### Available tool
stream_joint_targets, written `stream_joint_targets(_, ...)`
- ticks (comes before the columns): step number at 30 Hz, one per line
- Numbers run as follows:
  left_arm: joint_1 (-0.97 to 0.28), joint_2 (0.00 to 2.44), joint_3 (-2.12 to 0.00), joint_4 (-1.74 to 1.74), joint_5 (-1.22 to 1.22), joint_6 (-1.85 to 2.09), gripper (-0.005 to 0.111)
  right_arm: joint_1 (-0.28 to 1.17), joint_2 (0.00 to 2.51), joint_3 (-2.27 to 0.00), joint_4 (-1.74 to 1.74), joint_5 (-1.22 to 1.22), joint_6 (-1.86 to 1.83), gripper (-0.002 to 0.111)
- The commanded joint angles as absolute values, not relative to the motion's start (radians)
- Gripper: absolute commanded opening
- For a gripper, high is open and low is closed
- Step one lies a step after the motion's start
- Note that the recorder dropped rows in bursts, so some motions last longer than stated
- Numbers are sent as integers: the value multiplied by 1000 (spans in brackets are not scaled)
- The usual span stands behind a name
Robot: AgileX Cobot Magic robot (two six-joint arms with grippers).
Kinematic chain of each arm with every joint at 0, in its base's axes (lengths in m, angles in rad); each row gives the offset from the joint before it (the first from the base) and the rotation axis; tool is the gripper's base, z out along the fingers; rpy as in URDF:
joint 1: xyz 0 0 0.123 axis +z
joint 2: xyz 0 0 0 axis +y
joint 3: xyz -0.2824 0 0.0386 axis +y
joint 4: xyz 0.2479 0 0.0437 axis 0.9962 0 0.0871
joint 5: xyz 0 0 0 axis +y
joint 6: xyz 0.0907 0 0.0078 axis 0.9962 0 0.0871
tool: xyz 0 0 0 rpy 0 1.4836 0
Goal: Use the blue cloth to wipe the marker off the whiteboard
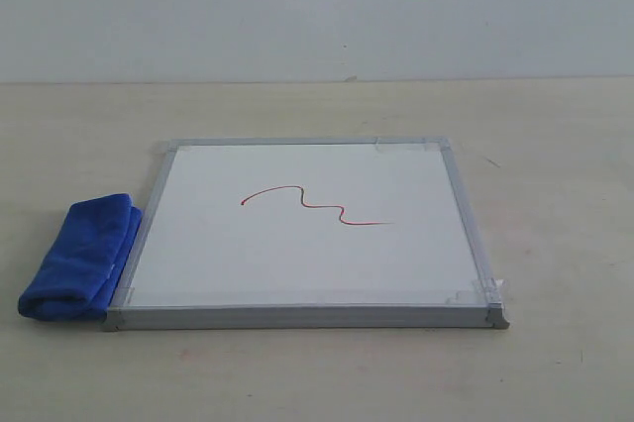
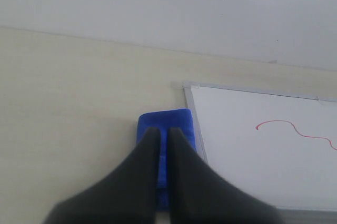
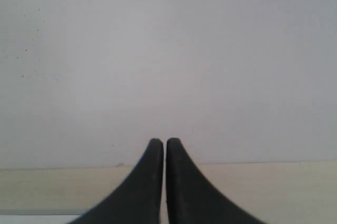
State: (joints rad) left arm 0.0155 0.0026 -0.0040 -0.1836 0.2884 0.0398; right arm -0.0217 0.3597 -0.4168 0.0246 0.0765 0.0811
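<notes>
I count one cloth (image 1: 79, 256), one board (image 1: 198, 254), one marker line (image 1: 317, 208) and two end effectors, all over one desk (image 1: 555, 244).

Furthest left in the exterior view, the cloth lies folded on the desk. Its long side is pressed against the board's left frame, towards the near corner. To its right the board lies flat, with tape at its corners. The marker line is a single red squiggle running across the middle of the white surface, apart from every edge of the frame.

The end effectors show only in the wrist views. My left end effector (image 2: 163, 131) has its two dark fingers drawn together with only a thin slit between them, and they grip nothing. The cloth (image 2: 176, 124) shows past its tips and through the slit. Beside it I see a corner of the board (image 2: 237, 150) and part of the marker (image 2: 295, 129).

My right end effector (image 3: 164, 141) is closed too, finger against finger, and empty. That view gives me only the pale wall (image 3: 168, 50) and a strip of desk (image 3: 263, 187). Cloth and marker are both out of its sight. A grey sliver shows at one corner, but I cannot tell what it is.
</notes>
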Motion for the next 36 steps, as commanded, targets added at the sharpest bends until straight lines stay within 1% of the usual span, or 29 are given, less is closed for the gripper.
stream_joint_targets(1, 18, 0, 0, -181, 289, 46, 4, -28, 446, -424, 20, 77, 81, 0)
stream_joint_targets(3, 18, 0, 0, -181, 289, 46, 4, -19, 510, -424, 20, 90, 81, 0)
stream_joint_targets(6, 18, 0, 0, -181, 289, 46, 4, 33, 624, -424, 20, 82, 73, 0)
stream_joint_targets(9, 18, 0, 0, -181, 289, 46, 4, 123, 737, -454, 20, 80, 38, 0)
stream_joint_targets(15, 18, 0, 0, -181, 289, 46, 4, 381, 1012, -567, 20, 78, 16, 0)
stream_joint_targets(19, 18, 0, 0, -181, 289, 46, 4, 558, 1202, -686, 20, 82, -110, 0)
stream_joint_targets(25, 18, 0, 0, -181, 289, 46, 4, 746, 1441, -918, 20, 153, -155, 0)
stream_joint_targets(29, 18, 0, 0, -181, 289, 46, 4, 798, 1595, -1086, 44, 196, -91, 0)
stream_joint_targets(33, 18, 0, 0, -181, 289, 46, 4, 826, 1740, -1308, 44, 375, -95, 0)
stream_joint_targets(35, 18, 0, 0, -181, 289, 46, 4, 837, 1800, -1394, 44, 430, -95, 5)
stream_joint_targets(36, 18, 0, 0, -181, 289, 46, 4, 838, 1831, -1437, 44, 446, -95, 10)
